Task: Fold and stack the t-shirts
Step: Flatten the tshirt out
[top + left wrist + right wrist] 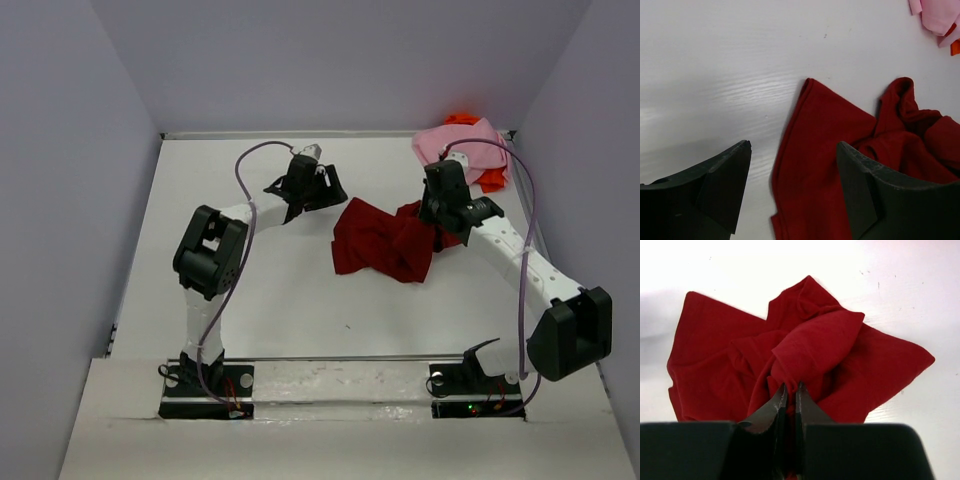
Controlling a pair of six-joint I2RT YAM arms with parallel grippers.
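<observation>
right jaws: pressed together on a bunched fold of the crumpled dark red cloth t-shirt [805, 355], at its right end. left jaws: spread wide, gripping nothing, poised over the shirt's flatter left flap; height above it unclear. shirt lies mid white desk [260, 300], long axis roughly across, running from one pair of jaws toward the other. left jaws sit nearer the free left edge, so that side looks theirs to take. light pink t-shirt [462, 145] heaped on bright orange t-shirt [490, 180], far right corner, well apart.
</observation>
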